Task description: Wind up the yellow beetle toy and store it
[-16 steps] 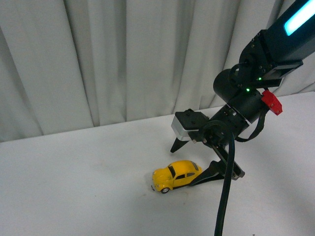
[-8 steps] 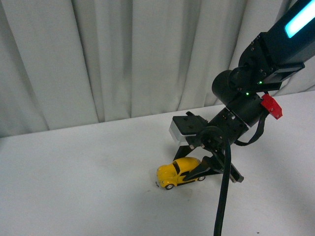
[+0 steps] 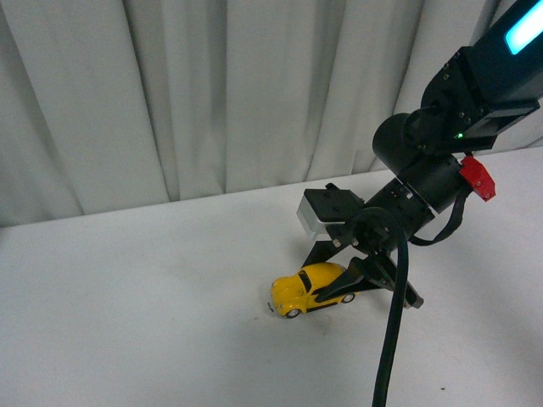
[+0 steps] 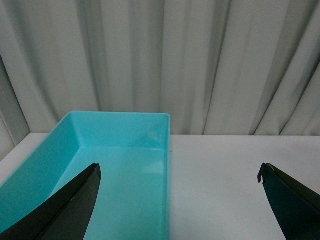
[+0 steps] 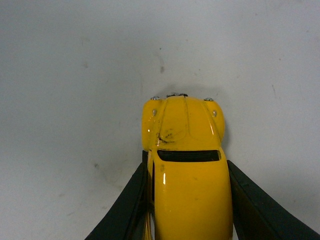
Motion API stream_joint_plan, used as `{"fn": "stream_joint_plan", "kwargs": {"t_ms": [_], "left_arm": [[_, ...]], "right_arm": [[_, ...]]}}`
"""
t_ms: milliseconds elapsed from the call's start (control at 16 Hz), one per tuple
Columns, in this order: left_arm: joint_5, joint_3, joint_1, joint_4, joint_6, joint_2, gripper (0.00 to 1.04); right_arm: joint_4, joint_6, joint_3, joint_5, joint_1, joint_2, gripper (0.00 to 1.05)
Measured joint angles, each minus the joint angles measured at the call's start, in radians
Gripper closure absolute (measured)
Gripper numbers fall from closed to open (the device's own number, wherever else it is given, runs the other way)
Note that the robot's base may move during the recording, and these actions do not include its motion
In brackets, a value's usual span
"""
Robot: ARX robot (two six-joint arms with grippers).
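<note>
My right gripper (image 3: 327, 287) is pinching the yellow toy car (image 3: 297, 290) by its sides, with one black finger (image 5: 131, 202) pressed against each flank at the back half. The car sits between the fingers, its nose poking out beyond the tips and its wheels down on the white table (image 3: 127, 322). My left gripper (image 4: 177, 175) is spread wide, and a turquoise bin (image 4: 45, 162) lies on the table just ahead of it, closer to one finger than the other.
</note>
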Motion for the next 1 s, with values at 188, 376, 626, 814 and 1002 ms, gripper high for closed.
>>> {"fn": "stream_joint_plan", "kwargs": {"t_ms": [188, 376, 626, 814, 1002], "left_arm": [[0.0, 0.0, 0.0, 0.0, 0.0, 0.0, 0.07], [0.0, 0.0, 0.0, 0.0, 0.0, 0.0, 0.07], [0.0, 0.0, 0.0, 0.0, 0.0, 0.0, 0.07], [0.0, 0.0, 0.0, 0.0, 0.0, 0.0, 0.07], [0.0, 0.0, 0.0, 0.0, 0.0, 0.0, 0.07]], "right_arm": [[0.05, -0.011, -0.082, -0.001, -0.06, -0.036, 0.65], [0.08, -0.032, -0.148, 0.002, -0.115, -0.065, 0.65], [0.104, -0.044, -0.232, 0.007, -0.196, -0.105, 0.65], [0.123, -0.048, -0.309, 0.016, -0.269, -0.14, 0.65], [0.142, -0.055, -0.382, 0.018, -0.33, -0.173, 0.65]]}}
